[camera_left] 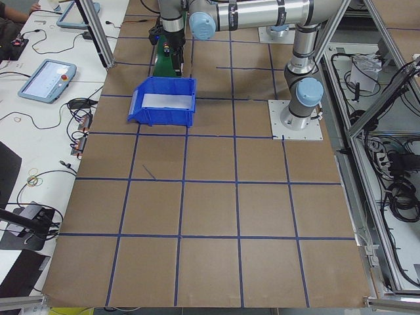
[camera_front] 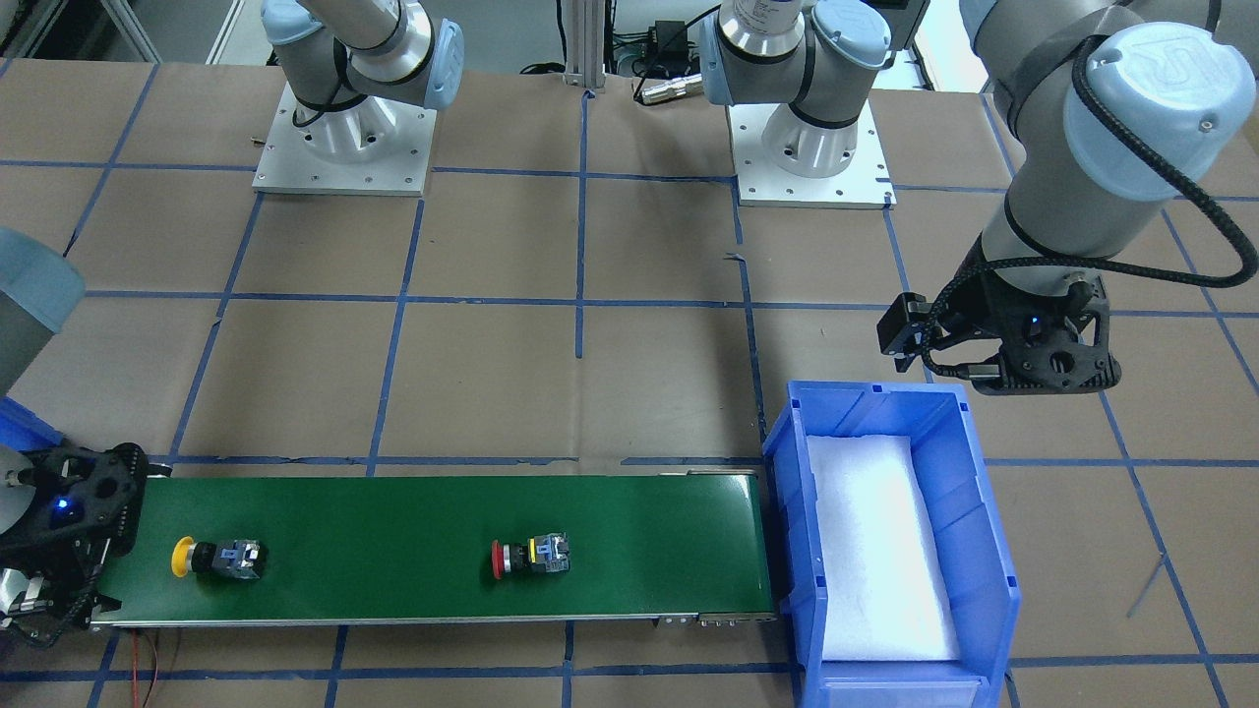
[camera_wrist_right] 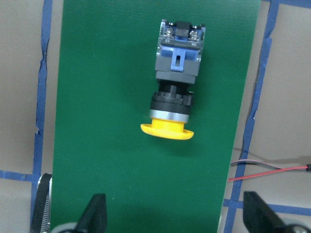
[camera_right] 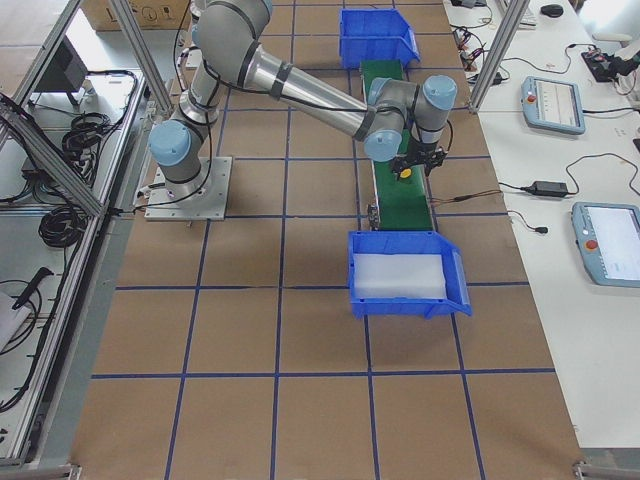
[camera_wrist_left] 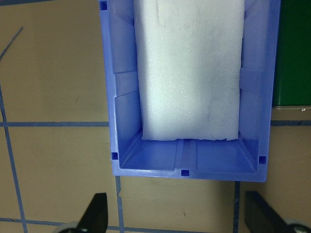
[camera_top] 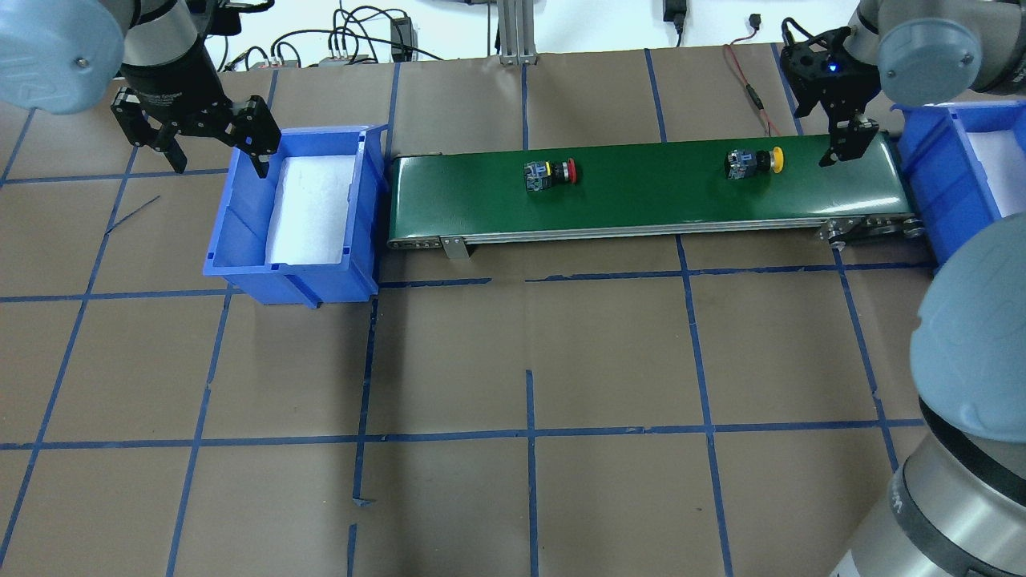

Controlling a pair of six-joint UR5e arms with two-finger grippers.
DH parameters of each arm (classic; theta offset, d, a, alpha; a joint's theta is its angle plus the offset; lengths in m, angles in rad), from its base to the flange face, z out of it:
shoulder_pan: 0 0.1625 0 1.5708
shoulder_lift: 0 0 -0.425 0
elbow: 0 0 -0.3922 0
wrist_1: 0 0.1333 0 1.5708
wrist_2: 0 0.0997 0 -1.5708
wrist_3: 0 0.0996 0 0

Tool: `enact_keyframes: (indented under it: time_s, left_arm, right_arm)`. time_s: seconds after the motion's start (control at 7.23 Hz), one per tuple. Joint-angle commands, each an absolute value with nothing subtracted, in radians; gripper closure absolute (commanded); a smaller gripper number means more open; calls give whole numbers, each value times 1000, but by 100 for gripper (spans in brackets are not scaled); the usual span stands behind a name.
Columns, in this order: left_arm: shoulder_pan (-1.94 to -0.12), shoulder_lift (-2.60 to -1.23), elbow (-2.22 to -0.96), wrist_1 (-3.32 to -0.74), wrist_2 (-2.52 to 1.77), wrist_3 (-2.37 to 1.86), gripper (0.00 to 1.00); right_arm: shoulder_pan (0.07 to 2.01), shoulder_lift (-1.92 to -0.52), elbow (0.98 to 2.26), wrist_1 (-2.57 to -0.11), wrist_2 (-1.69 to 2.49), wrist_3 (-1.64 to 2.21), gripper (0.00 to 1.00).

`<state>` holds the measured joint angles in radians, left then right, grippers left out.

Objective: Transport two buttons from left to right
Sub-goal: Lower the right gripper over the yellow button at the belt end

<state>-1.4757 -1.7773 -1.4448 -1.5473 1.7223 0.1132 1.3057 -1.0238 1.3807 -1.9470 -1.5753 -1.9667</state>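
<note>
Overhead exterior view has both buttons lying on their sides on the green conveyor belt (camera_top: 641, 196), which runs along the far edge of the bench (camera_top: 521, 361). The red button (camera_top: 551, 173) sits a bit left of the belt's middle. The yellow button (camera_top: 753, 163) is well apart from it, closer to the belt's right end. Both caps point toward the right end.

The right end effector (camera_wrist_right: 177, 218) hangs over the right end of the belt, fingers spread wide with nothing in them. From the right wrist camera the yellow button is just ahead of the fingertips, cap facing them, not between them and not touched.

The left end effector (camera_wrist_left: 180, 218) is spread wide too and holds nothing. It hovers over bare bench just beside the near short wall of the left blue bin (camera_top: 365, 200), which butts up against the belt's left end and has a white foam pad (camera_top: 313, 208) in the bottom. A second blue bin (camera_top: 930, 180) sits at the belt's right end, also foam-lined.
</note>
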Motion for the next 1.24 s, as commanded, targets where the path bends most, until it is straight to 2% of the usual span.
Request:
enact_keyframes:
  time_s: [0.0,0.69,1.11]
  left_arm:
    - [-1476,-1775,-1437,-1596,1721,112,0]
    - [-1493,-1757,-1433,-1638,1721,112,0]
    - [-1491,-1726,-1506,-1638,1715,112,0]
  right_arm:
    - [1304,-1013,1381,-1956,-1588,-1917,0]
    - [1304,-1008,1410,-2014,-1600,-1917,0]
    - [1304,-1011,1448,-2051,-1592,-1917,0]
